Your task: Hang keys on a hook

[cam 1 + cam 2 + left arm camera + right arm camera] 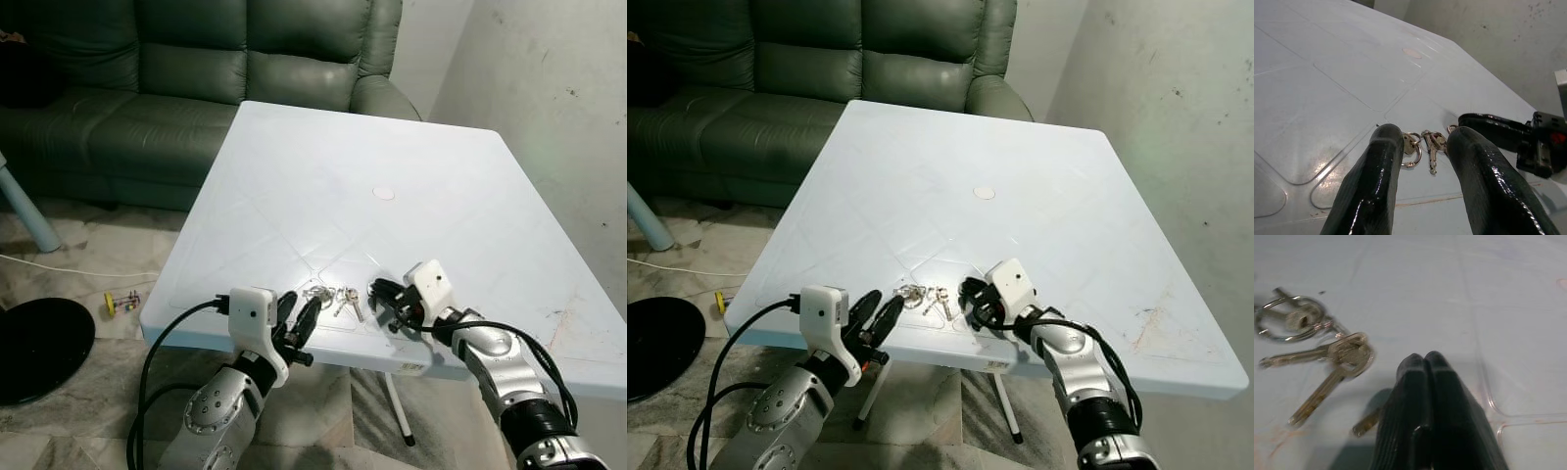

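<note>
Left eye view: keys (pixel 338 298) lie on the white table (pixel 323 186) near its front edge, at six o'clock from the small round cap (pixel 384 193) in the tabletop. Left gripper (pixel 297 315) sits at the keys' eight o'clock, just off the table edge, its fingers (pixel 1376 181) spread apart with the key ring seen between them. Right gripper (pixel 382 292) rests at the keys' three o'clock, just beside them, fingers (pixel 1425 396) pressed together and gripping nothing. A green sofa (pixel 196 69) stands beyond the table at eleven o'clock.
</note>
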You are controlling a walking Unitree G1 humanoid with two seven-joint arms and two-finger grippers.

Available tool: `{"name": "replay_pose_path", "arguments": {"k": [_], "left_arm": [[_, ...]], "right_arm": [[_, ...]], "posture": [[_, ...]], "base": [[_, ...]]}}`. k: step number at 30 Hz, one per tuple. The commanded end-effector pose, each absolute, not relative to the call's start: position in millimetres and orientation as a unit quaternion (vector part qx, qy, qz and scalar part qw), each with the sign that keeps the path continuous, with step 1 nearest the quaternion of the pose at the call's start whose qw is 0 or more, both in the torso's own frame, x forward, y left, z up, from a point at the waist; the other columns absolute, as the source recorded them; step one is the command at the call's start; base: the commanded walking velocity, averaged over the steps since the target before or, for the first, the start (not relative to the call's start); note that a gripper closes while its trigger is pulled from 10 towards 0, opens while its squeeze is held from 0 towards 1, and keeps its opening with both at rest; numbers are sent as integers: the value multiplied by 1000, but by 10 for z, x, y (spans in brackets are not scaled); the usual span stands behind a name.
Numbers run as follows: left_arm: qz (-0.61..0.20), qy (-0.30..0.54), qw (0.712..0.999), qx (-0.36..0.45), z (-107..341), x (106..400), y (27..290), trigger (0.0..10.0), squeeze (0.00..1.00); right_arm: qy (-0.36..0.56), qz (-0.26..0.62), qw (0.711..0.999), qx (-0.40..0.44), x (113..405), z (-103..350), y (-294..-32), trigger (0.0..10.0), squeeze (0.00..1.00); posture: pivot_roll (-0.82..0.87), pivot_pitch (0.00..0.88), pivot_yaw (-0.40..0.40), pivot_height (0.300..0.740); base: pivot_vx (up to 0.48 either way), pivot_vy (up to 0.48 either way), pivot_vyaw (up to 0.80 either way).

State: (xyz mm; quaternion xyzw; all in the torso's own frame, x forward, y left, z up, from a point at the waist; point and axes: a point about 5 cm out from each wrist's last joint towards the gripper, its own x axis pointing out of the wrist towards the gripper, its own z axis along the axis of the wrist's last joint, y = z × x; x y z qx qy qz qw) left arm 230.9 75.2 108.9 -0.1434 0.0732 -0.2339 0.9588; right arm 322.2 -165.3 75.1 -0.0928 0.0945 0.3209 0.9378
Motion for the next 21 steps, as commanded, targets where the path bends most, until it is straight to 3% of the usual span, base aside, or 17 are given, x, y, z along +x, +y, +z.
{"name": "replay_pose_path", "arguments": {"k": [1, 6, 8, 9, 21], "left_arm": [[-250, 64, 955, -147, 1141, 2300, 685, 10000, 0], [-251, 64, 955, -148, 1138, 2297, 682, 10000, 0], [-251, 65, 954, -148, 1136, 2294, 679, 10000, 0], [-252, 65, 954, -148, 1138, 2292, 677, 10000, 0], [-255, 65, 953, -149, 1131, 2283, 670, 10000, 0]], "right_arm": [[90, 304, 944, -91, 3266, 791, -1711, 10000, 1000], [89, 300, 945, -95, 3285, 809, -1723, 10000, 1000], [86, 299, 945, -97, 3289, 815, -1721, 10000, 380], [83, 302, 944, -99, 3287, 821, -1717, 10000, 0], [74, 339, 932, -102, 3224, 801, -1719, 10000, 0]], "posture": [[144, 9, -116, 740], [145, 1, -116, 740], [144, 0, -115, 740], [144, 0, -115, 740], [148, 0, -114, 740]], "base": [[0, 0, 0], [0, 0, 0], [0, 0, 0], [0, 0, 0], [0, 0, 0]]}}
